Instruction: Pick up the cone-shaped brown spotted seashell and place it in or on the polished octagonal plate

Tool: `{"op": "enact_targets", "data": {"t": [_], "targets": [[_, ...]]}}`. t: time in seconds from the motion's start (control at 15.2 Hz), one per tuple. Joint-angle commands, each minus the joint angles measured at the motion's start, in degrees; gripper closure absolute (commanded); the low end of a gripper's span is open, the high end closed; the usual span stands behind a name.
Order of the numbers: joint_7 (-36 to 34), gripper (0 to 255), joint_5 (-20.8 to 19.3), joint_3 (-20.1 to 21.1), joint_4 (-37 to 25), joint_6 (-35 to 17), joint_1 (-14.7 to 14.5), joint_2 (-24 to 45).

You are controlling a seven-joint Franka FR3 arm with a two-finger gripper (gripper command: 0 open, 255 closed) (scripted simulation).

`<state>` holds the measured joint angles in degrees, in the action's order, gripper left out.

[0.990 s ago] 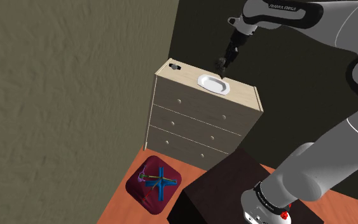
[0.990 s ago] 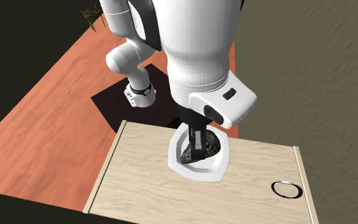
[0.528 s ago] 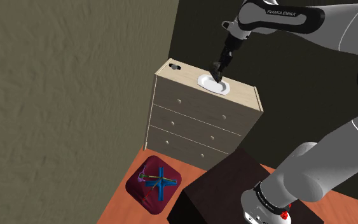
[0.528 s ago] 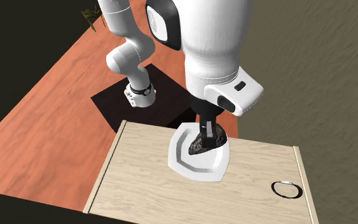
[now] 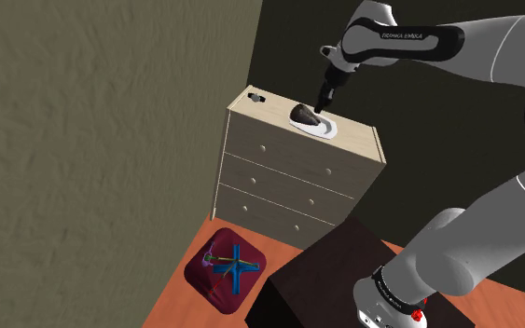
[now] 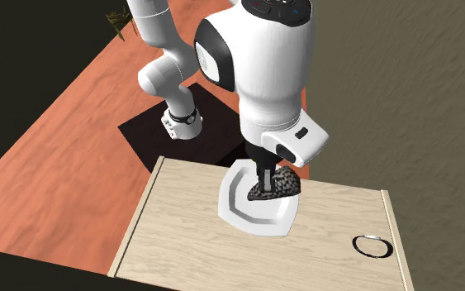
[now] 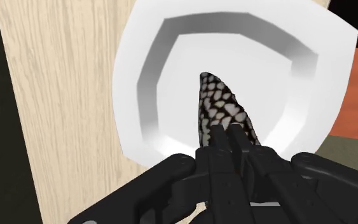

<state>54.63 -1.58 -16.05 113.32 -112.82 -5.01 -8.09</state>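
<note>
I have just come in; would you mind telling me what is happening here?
The white Franka arm's black hand is shut on a cone-shaped dark seashell with pale spots. It holds the seashell tilted over the white octagonal plate, which sits on top of a pale wooden dresser. The seashell is low over one side of the plate, but it is hard to tell whether it touches yet. It has not been let go.

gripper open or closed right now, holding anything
gripper: closed, holding the spotted shell over the white plate
</note>
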Motion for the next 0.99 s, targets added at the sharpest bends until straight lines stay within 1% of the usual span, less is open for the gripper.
{"op": "enact_targets", "data": {"t": [0.0,0.07,0.13,0.2,0.33,0.46,0.53,0.92], "targets": [[0.02,255,0.06,-0.03,1.24,-1.5,0.0,0.25],[0.04,255,0.08,-0.06,1.92,-2.27,0.01,0.34],[-0.04,255,0.01,0.0,1.46,-1.58,-0.01,0.13],[-0.04,0,0.01,0.0,1.46,-1.58,-0.01,0.13],[13.68,0,10.32,-2.7,-7.79,8.39,-0.83,5.68],[25.23,0,19.29,-4.33,-18.83,20.86,0.19,12.77],[27.0,0,20.71,-4.18,-20.98,23.26,0.86,14.17],[27.08,0,20.56,-3.29,-15.4,18.43,0.25,13.15]]}}
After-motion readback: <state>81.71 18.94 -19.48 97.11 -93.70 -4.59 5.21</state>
